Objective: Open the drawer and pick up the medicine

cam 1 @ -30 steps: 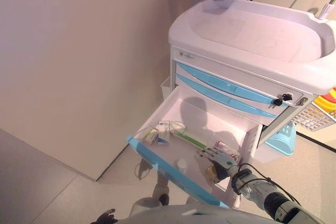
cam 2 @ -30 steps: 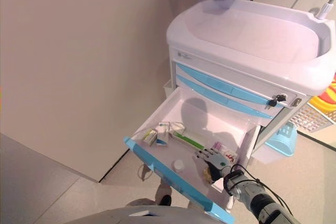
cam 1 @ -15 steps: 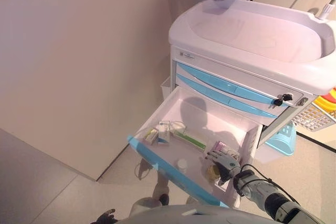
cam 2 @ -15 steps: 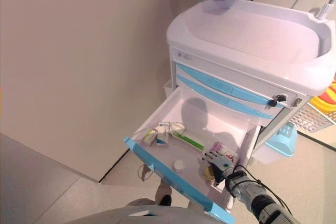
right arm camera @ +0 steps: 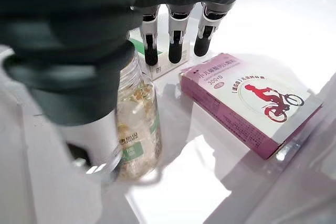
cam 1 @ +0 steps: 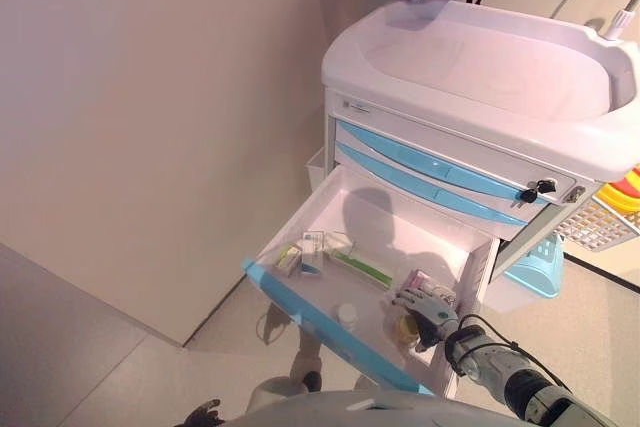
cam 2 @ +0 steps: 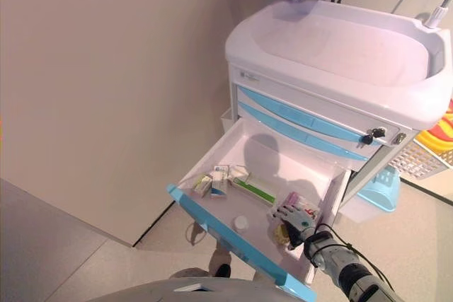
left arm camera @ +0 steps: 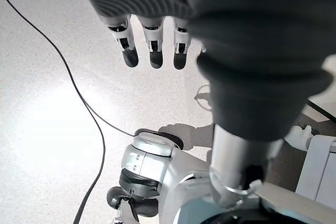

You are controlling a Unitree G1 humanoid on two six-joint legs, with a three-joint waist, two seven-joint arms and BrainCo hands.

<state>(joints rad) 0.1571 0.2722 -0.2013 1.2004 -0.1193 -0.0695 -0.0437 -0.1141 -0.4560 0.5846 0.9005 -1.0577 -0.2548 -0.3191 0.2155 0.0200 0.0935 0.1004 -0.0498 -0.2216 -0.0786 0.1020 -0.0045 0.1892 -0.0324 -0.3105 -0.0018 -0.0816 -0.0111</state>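
Drawer (cam 1: 300, 312): the lowest drawer of the medical cart (cam 1: 480, 77) is pulled fully out, its blue front toward the robot, so its floor lies bare to a reach from above; the two blue-fronted drawers (cam 1: 430, 172) above it are closed.
Right hand (cam 1: 425, 305): it hangs inside the drawer at the right end, over the medicines; in its wrist view the fingers (right arm camera: 176, 40) run straight and side by side, loose, closed on nothing. Likely it is lining up for a grasp, not yet made.
Medicine, right end: a clear bottle (right arm camera: 137, 129) with a green label and pale pills lies just under the palm, and a pink-and-white box (right arm camera: 247, 100) lies flat just beside it, against the drawer's right wall.
Medicine, left end: small boxes (cam 1: 305, 252) cluster near the front left corner; a long green-and-white box (cam 1: 360, 267) lies along the middle; a small round white lid or jar (cam 1: 347, 314) sits by the front edge.
Left hand (left arm camera: 152, 45): idle, hanging over the floor, fingers straight and relaxed.
Task so far: drawer open; nothing lifted.
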